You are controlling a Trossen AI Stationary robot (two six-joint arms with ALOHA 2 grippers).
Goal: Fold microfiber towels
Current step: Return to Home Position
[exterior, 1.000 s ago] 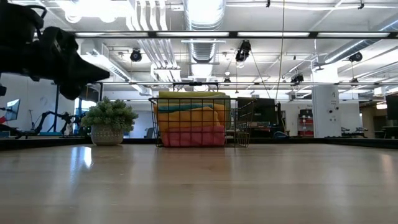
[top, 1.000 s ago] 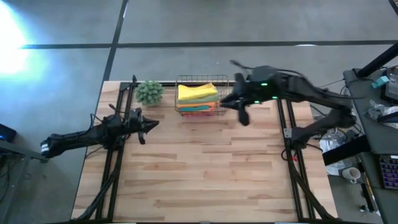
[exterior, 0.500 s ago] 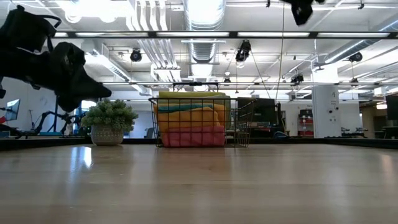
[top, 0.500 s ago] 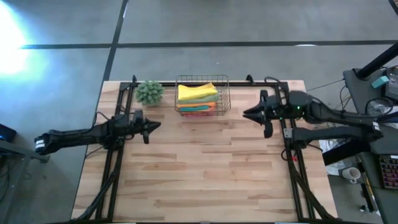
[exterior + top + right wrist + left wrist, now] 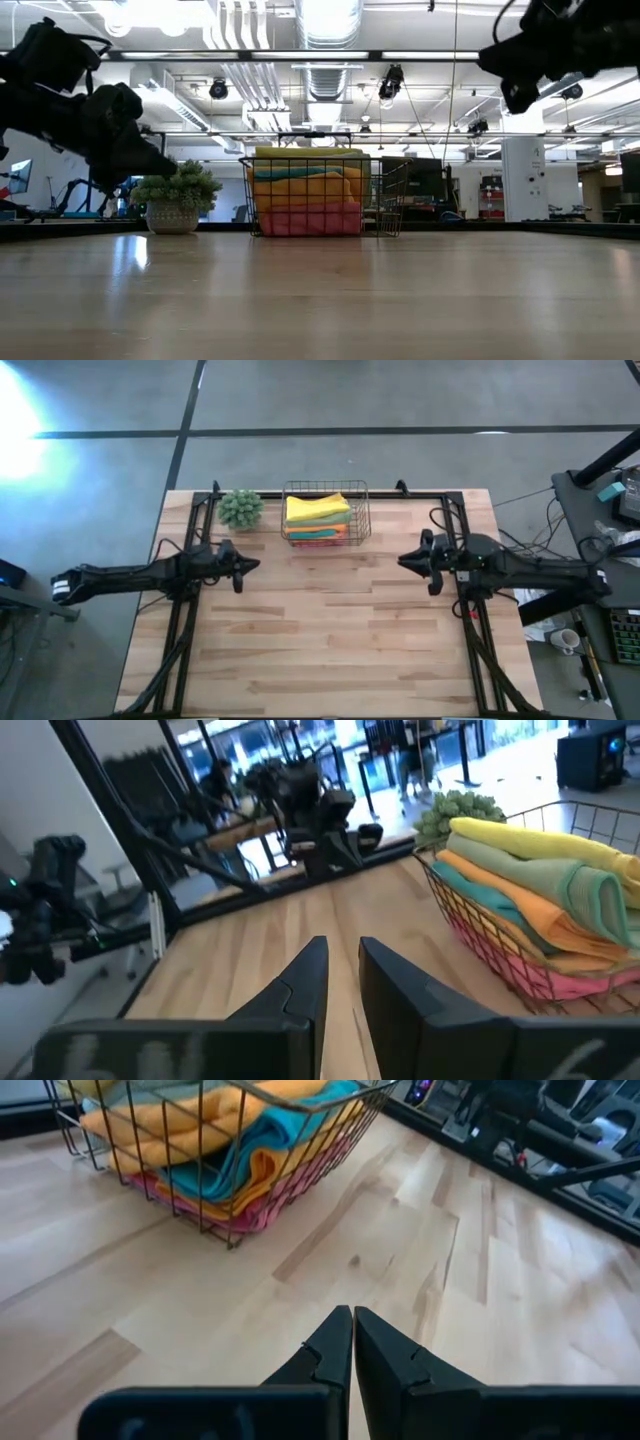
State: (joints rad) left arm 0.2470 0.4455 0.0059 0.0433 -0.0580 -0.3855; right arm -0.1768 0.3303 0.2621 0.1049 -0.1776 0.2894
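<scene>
Jaws of both arms hang above the table point(image 5: 330, 640), empty and touching nothing. The left jaws, at the tip of the left arm point(image 5: 150, 573), are pressed together and point right from the left side of the table. The right jaws, at the tip of the right arm point(image 5: 520, 565), stand a narrow slit apart and point left from the right side; in the low view they ride higher than the left ones. The microfiber towels point(image 5: 318, 510) lie folded and stacked in the wire basket point(image 5: 362, 510) at the middle of the far edge, farther back than both jaws and apart from them, between the two in left-right terms. Yellow is on top, then sage green, orange, teal, another orange, with pink lowest. A small green plant point(image 5: 241, 508) sits just left of the basket.
</scene>
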